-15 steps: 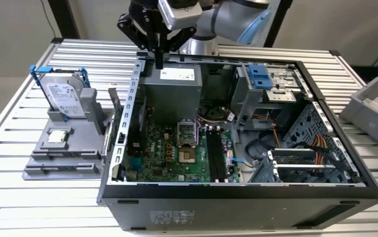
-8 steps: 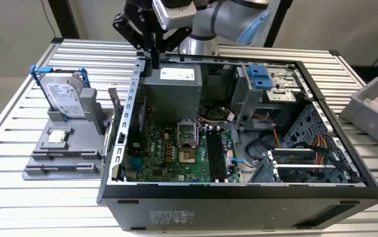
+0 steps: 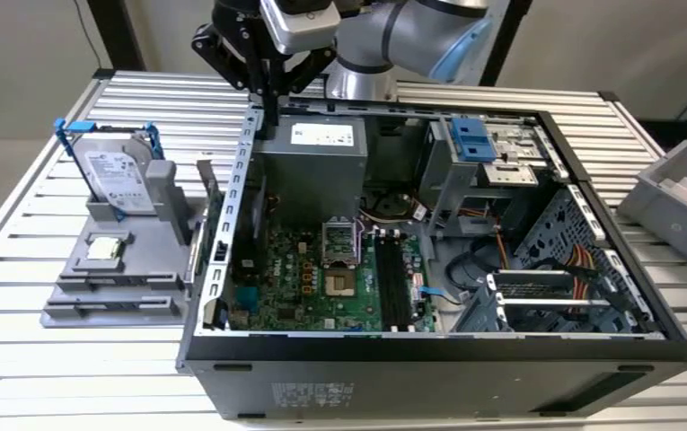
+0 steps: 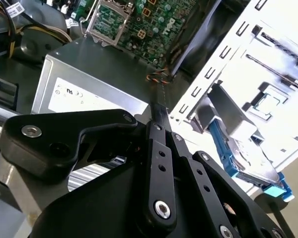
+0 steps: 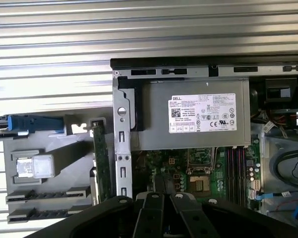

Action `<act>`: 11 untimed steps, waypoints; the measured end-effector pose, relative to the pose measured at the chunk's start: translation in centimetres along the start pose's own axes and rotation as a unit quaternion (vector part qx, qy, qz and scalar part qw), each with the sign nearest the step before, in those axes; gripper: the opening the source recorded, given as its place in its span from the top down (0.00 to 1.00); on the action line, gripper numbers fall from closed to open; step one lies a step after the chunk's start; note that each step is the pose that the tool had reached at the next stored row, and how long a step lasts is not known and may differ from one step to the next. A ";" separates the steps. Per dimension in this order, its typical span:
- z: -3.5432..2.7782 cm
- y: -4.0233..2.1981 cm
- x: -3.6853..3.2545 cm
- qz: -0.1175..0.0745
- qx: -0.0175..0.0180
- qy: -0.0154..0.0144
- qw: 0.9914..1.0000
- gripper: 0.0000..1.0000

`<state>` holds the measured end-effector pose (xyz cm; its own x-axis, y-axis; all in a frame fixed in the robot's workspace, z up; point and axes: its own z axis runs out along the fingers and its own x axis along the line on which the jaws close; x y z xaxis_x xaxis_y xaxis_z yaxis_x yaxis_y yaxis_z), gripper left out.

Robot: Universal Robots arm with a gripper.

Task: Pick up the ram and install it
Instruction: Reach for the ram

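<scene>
A computer case stood on the desk, with the power supply at its far end and the motherboard on its floor nearer the exterior view's camera. Just beside it, at the exterior view's left, a holder carried an upright hard drive behind a flat chip. The gripper hung over the case's far corner on that side.

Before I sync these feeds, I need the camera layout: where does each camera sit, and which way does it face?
Exterior view: off the arm, high, looking down into the open computer case; the arm and gripper hang over its far edge.
First wrist view: on the wrist, looking straight down at the power supply and motherboard; the gripper shows.
Second wrist view: on the wrist, looking obliquely along the shut jaws.
Shared: all three show the power supply.
</scene>
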<state>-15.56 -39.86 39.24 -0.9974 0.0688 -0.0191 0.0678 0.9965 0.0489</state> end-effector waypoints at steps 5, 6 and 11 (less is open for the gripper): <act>-0.02 -0.06 0.85 0.000 0.000 0.000 1.000 1.00; -0.02 -0.07 1.01 0.000 0.000 0.000 1.000 1.00; -0.04 -0.12 1.81 -0.001 0.000 0.000 1.000 1.00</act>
<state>-17.38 -39.86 39.24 -0.9975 0.0674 -0.0190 0.0664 0.9966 0.0488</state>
